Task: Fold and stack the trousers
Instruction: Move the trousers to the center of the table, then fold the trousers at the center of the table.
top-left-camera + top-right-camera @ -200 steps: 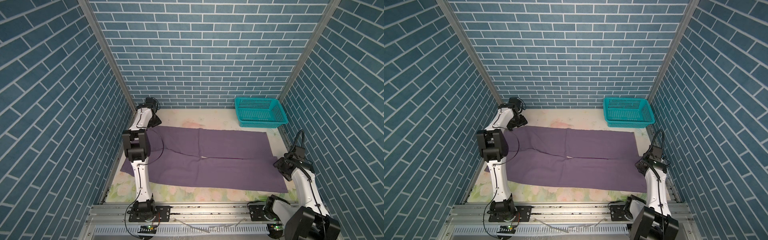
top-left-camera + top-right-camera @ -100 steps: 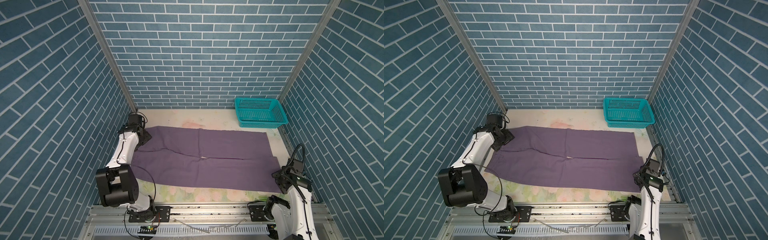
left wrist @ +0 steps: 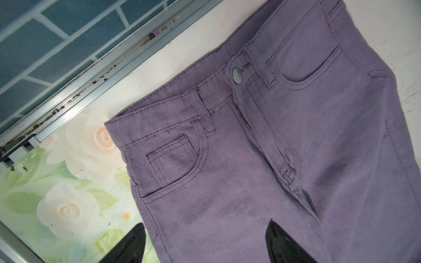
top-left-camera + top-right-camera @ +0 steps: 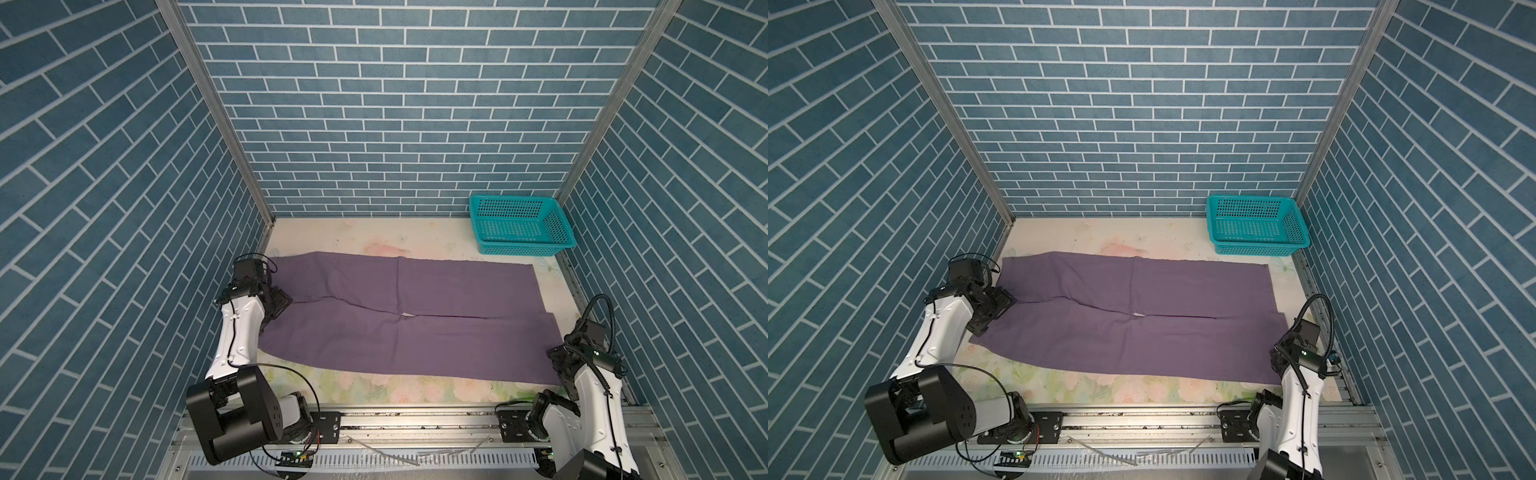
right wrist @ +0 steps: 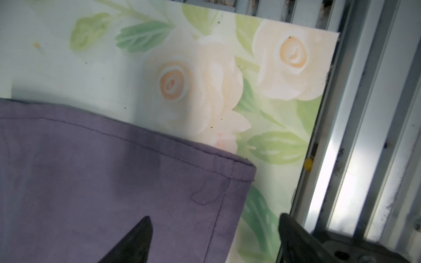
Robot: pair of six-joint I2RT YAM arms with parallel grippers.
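In both top views the left gripper (image 4: 279, 305) sits at middle left of the frame, low over the waist end of the trousers (image 4: 395, 328). A second ago that arm stood tall and reached to the far corner of the waist. It has since folded down and drawn the gripper nearer along the waistband.

In the left wrist view its fingers (image 3: 136, 241) are spread wide, one tip at the side seam and the other over the front cloth, pinching nothing. The button (image 3: 237, 76) lies ahead of them.

The trousers lie flat and unfolded across the floral counter (image 4: 353, 237), waist at left and both hems at right.

A teal basket (image 4: 519, 249) stands at upper right, apart from the cloth.

At lower right the right gripper (image 4: 559, 365) has dropped back from the hem's side to its near corner. Its fingers (image 5: 136, 239) are spread, one over the cloth and one beyond the edge.
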